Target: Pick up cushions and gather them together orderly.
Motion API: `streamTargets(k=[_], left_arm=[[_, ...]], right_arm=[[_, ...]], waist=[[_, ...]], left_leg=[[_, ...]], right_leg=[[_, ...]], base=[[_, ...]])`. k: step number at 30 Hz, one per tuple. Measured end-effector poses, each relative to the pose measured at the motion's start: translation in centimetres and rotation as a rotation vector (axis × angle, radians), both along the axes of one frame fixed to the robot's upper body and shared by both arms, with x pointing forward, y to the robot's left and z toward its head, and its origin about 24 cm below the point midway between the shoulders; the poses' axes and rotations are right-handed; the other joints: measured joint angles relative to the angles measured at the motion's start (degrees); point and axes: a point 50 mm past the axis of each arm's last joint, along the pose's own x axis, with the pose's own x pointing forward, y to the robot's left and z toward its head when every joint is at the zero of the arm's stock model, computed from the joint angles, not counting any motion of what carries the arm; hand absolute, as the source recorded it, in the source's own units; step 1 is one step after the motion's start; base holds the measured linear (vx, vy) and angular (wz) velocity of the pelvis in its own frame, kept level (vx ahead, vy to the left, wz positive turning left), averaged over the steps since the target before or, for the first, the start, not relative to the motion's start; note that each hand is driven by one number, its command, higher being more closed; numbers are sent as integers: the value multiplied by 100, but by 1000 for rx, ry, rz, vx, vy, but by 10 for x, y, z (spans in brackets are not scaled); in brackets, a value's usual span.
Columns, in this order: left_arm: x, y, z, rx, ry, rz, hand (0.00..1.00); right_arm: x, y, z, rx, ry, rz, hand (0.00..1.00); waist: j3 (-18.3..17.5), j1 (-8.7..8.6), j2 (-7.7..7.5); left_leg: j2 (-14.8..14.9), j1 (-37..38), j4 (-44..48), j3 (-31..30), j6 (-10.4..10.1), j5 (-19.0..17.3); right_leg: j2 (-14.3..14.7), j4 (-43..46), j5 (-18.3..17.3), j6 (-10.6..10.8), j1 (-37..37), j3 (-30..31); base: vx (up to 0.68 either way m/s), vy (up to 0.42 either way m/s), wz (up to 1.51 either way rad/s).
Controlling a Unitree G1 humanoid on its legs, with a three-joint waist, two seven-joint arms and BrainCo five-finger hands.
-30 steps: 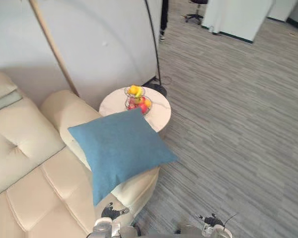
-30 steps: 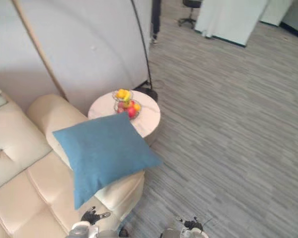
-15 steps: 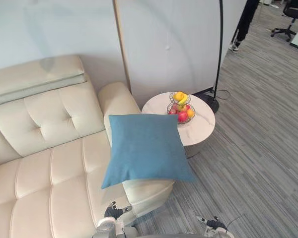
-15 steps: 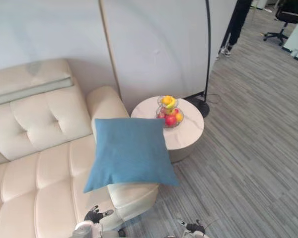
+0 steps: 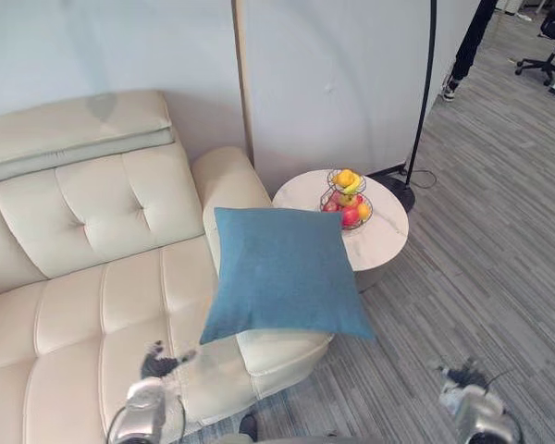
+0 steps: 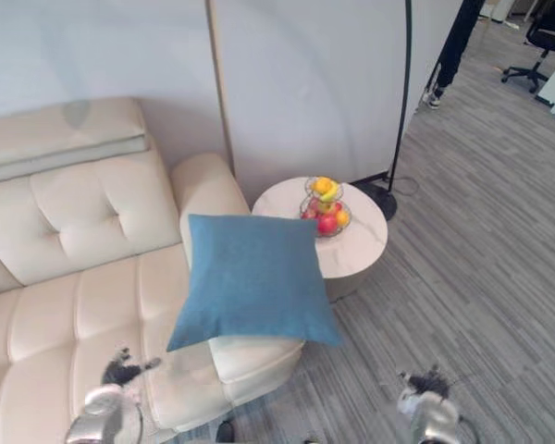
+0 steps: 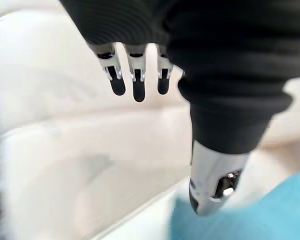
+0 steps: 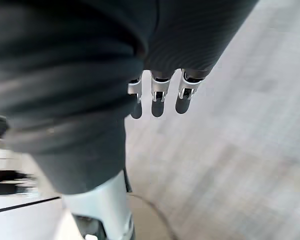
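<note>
Left eye view: left robot hand point(image 5: 155, 363), fingers straight and empty, hovers over the sofa point(image 5: 83, 305) seat; the cushion point(image 5: 287, 273) lies unheld across the sofa arm; right robot hand point(image 5: 464, 381), likewise slack and empty, is over the floor point(image 5: 499, 277), probably flanking the cushion for a two-handed lift. Versus 0.5 s ago: both robot hands higher, wider apart; cushion unmoved.

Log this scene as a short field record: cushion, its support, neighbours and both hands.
cushion: one blue square fabric cushion, tilted, held by neither hand
support: cream tufted leather sofa, at its armrest end
neighbour: round white marble side table beside that end, carrying a wire fruit basket
hands: left hand over the sofa, right hand over the grey carpet floor; both with straight fingers, empty
</note>
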Motion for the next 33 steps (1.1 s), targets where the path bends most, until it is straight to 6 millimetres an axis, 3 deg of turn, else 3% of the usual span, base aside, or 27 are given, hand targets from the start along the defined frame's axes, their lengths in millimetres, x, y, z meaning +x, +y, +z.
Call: streamTargets(k=[7, 11, 15, 18, 22, 25, 26, 27, 33], left_arm=[[33, -12, 23, -19, -148, -16, 0], [54, -35, 36, -36, -224, -90, 0], [64, -60, 37, -74, -242, -144, 0], [79, -82, 44, -119, -280, -198, 0], [108, -117, 67, -136, -363, -298, 0], [114, -128, 77, -139, -409, -314, 0], [116, -132, 81, -137, -421, -316, 0], [120, -137, 86, -142, -439, -317, 100], [130, -147, 111, -163, -541, -295, 100]], right_arm=[[59, 24, 32, -29, -137, 159, 0], [85, 43, 44, -6, -197, 225, 0], [97, 64, 44, 14, -209, 290, 0], [115, 85, 53, 33, -251, 340, 0], [136, 110, 70, 56, -314, 393, 0], [144, 120, 78, 61, -347, 401, 0], [144, 126, 79, 74, -359, 397, 100], [146, 131, 84, 91, -396, 392, 100], [149, 144, 102, 103, -493, 403, 100]], waist=[[49, -15, 74], [159, 10, 192], [247, 20, 205], [551, 18, 215], [895, 61, 219], [899, 90, 219], [904, 126, 221], [920, 166, 222], [987, 230, 212]], left_leg=[[-62, -160, -1, -60, -2, -6], [-54, -369, 0, -72, 0, -2], [-54, -520, 0, -75, 4, 3], [-51, -743, 2, -71, 27, 73], [-51, -1286, 255, -75, 62, 127], [-43, -1652, 496, -64, 61, 126], [-23, -1716, 536, -55, 61, 126], [1, -1859, 662, -44, 58, 124], [123, -2062, 696, 139, -18, 74]], right_leg=[[16, -221, 47, -22, -31, -52], [38, -279, 91, -53, -191, -95], [45, -326, 132, -91, -306, -97], [56, -399, 259, -94, -494, -96], [-26, -199, 311, -125, -987, -57], [-71, 46, 308, -128, -1344, 32], [-73, 130, 301, -132, -1440, 59], [-83, 282, 282, -157, -1596, 85], [-91, 826, 59, -228, -2048, 165]], base=[[85, 7, 3], [38, 2, 5], [22, 6, 2], [-31, 23, 0], [-66, 35, 6], [-80, 39, 1], [-85, 3, -3], [-141, -10, -8], [-125, -32, -6]])
